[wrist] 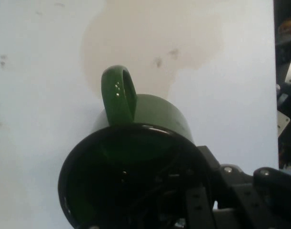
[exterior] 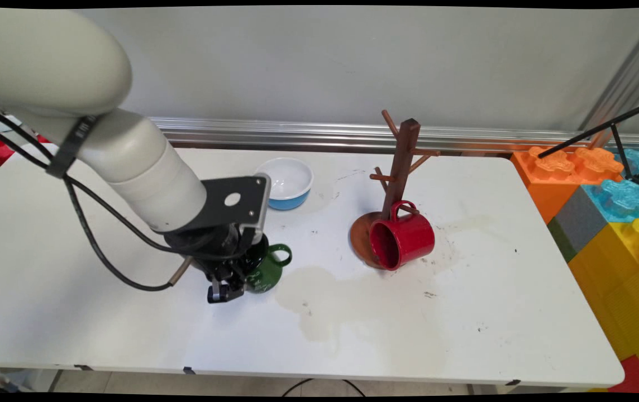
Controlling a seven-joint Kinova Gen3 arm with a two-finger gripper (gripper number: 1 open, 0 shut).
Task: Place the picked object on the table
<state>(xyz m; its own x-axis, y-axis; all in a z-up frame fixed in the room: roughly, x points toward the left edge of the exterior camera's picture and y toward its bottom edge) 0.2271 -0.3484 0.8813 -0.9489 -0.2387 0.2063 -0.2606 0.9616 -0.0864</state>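
A dark green mug (exterior: 268,273) is held just above the white table (exterior: 465,312), left of centre, with its handle (exterior: 281,254) turned to the far right. My gripper (exterior: 230,287) comes down on the mug's near-left rim and is shut on its wall, one finger inside and one outside. In the hand view the green mug (wrist: 155,112) fills the lower middle: its dark opening faces the camera and its handle (wrist: 119,93) points away. The gripper (wrist: 183,210) straddles the rim at the right. The inner finger is mostly lost in the dark of the mug.
A wooden mug tree (exterior: 403,162) stands right of centre, with a red mug (exterior: 403,237) hanging from its lowest peg over the round base. A blue-and-white bowl (exterior: 286,181) sits behind my hand. Big coloured blocks (exterior: 604,212) line the right edge. A pale stain (exterior: 330,301) spreads beside the green mug.
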